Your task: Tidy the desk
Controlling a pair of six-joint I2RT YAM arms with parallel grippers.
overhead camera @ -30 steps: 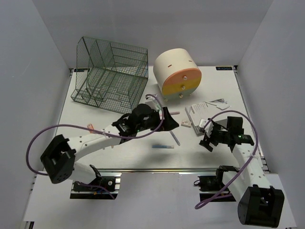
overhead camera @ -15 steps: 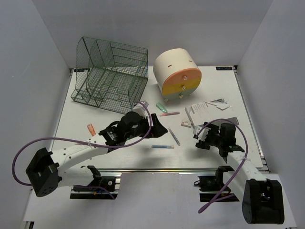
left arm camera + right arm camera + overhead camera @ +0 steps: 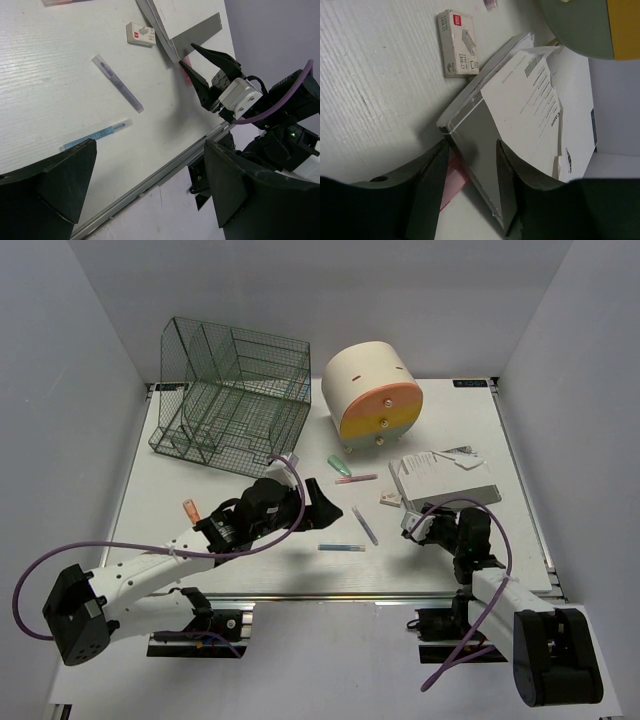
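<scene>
We note on the white counter (image 3: 60, 65): purple pen (image 3: 117, 83), blue pen (image 3: 95, 135) nearer the rail (image 3: 165, 172), small white box (image 3: 140, 35) beside a paper stack (image 3: 180, 12). The right gripper (image 3: 187, 56), jaws apart, sits at the stack's corner. Our left gripper (image 3: 150, 145) has its jaws wide apart.

Top camera looks down from behind over the whole desk (image 3: 160, 480); 2 close wrist cameras share the staple box (image 3: 458, 44).

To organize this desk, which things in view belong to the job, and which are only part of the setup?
Belong to the job: desk, paper stack, staples box, purple pen, blue pen, pink pen, small green item, small orange item; wire rack and drawer unit, likely as storage.
Only setup: purple cable, metal rail.
</scene>
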